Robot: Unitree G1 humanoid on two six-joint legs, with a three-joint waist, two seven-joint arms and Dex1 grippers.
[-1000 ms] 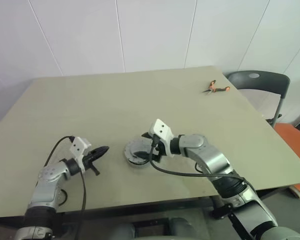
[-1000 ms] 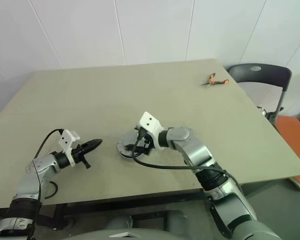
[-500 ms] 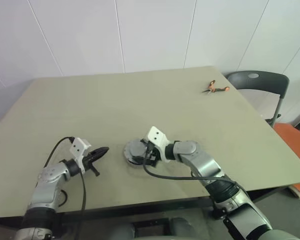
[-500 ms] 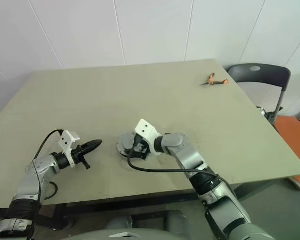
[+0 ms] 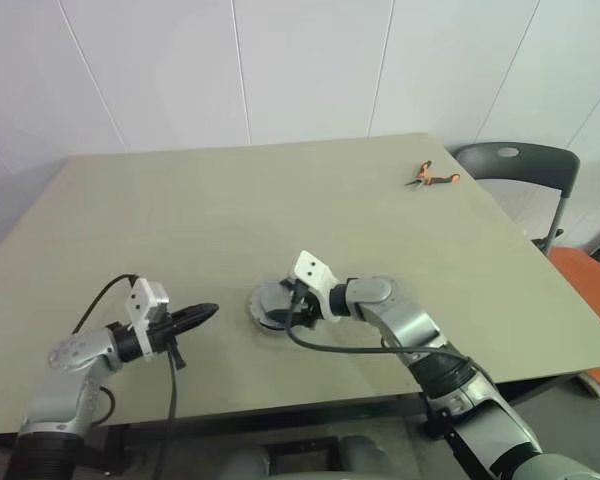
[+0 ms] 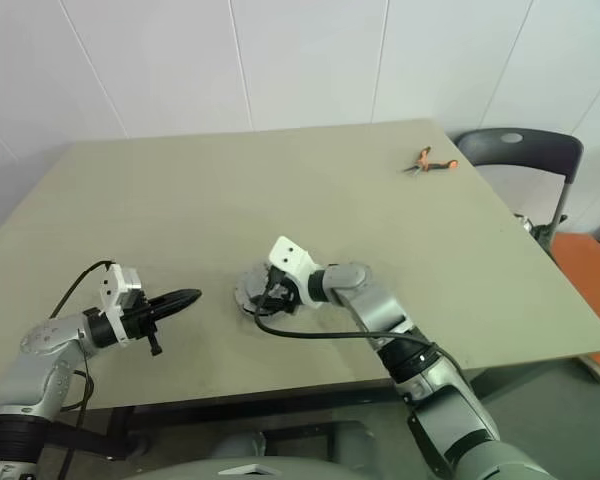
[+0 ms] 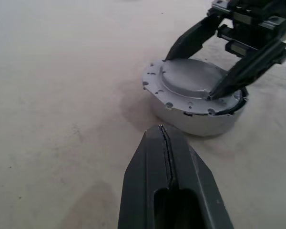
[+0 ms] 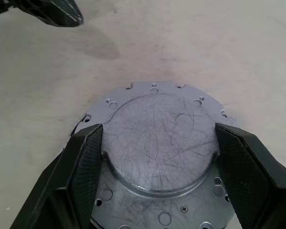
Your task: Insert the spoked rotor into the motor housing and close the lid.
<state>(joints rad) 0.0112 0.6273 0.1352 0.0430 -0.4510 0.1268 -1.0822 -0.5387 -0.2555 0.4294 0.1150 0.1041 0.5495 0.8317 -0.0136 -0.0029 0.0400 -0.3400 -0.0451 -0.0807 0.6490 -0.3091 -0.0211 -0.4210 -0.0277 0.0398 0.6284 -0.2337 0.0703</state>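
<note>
The motor housing (image 7: 190, 119), a squat silver puck, stands on the table near the front centre. The lid (image 8: 157, 143), a grey scratched disc with a holed flange, lies flat on top of it. My right gripper (image 8: 158, 130) reaches in from the right, and its two black fingers (image 8: 86, 162) press against opposite sides of the lid's raised round face. My left gripper (image 5: 202, 313) is shut and empty. It hovers just left of the housing with its tip (image 7: 162, 131) pointing at it, a short gap away. The spoked rotor is hidden.
Orange-handled pliers (image 5: 430, 177) lie at the table's far right corner. A dark chair (image 5: 515, 160) stands behind that corner. The tan table (image 5: 230, 210) has wide bare room behind and to the left of the housing.
The right gripper's fingers have narrowed onto the lid and its wrist has sunk slightly. The left arm has drawn back toward the near left edge, staying shut.
</note>
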